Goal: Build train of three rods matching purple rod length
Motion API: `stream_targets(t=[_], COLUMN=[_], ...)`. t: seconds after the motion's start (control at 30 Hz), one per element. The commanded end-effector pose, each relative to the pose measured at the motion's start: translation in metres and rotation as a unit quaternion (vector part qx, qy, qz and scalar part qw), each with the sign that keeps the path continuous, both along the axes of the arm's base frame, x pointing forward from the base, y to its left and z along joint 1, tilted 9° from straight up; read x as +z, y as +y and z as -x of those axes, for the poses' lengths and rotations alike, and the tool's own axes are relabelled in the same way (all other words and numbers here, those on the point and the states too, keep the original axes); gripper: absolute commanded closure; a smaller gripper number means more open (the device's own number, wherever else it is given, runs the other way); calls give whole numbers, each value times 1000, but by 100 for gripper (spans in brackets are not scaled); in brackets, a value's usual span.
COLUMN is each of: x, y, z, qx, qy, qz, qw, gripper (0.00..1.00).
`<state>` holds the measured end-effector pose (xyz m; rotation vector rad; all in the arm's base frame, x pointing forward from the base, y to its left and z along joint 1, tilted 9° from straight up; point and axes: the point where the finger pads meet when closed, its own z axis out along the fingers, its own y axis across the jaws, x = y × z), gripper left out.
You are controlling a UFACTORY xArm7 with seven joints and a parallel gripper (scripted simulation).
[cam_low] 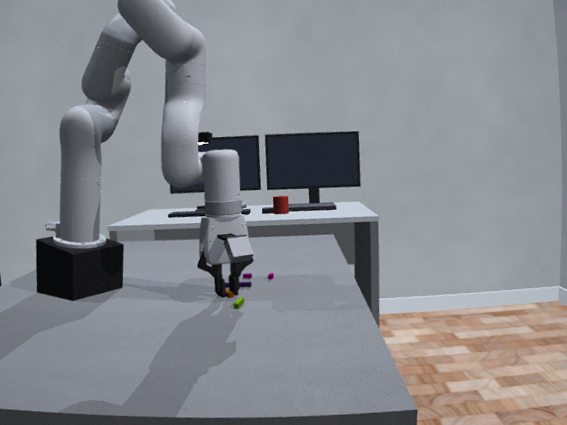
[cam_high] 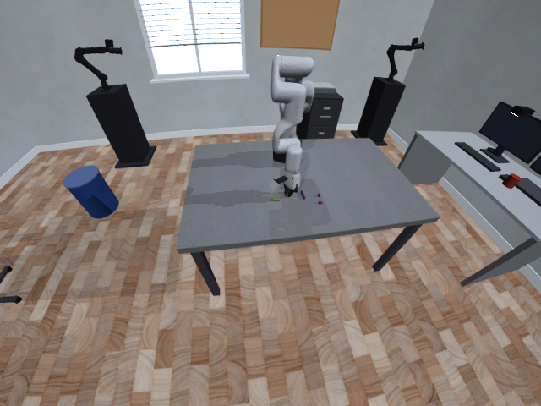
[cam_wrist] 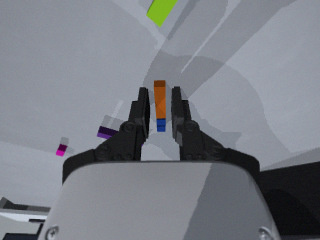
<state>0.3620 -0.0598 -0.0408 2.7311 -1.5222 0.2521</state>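
My gripper [cam_high: 290, 193] [cam_low: 227, 292] [cam_wrist: 160, 98] is part open over the table, its fingers clear of both sides of the orange rod [cam_low: 229, 294] [cam_wrist: 160, 102]. Blue [cam_wrist: 161, 122] lies in line at the orange rod's near end in the wrist view, touching or almost; whether it is one rod or two I cannot tell. The lime rod [cam_high: 275, 199] [cam_low: 238, 302] [cam_wrist: 161, 11] lies apart. The purple rod [cam_high: 303, 194] [cam_low: 244, 284] [cam_wrist: 106, 132] lies on the other side. Two magenta rods [cam_high: 319, 194] [cam_high: 319, 202] lie beyond it, apart; one [cam_wrist: 61, 149] shows in the wrist view.
The rods lie on the grey table [cam_high: 349, 174] [cam_low: 298, 364]. The arm's black base [cam_low: 79, 265] stands at the table's back. A side desk [cam_high: 458, 148] [cam_low: 139, 221] holds monitors, keyboards and a red mug [cam_high: 510, 180] [cam_low: 280, 204].
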Motion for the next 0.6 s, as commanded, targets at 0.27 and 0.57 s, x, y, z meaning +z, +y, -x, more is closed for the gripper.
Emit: stream_targets(t=[0.27, 0.57], x=[13, 31], y=[1, 3], z=[1, 3], qx=[0, 0], qy=[-1, -1], qz=[0, 0], qw=[1000, 1000], gripper=[76, 76])
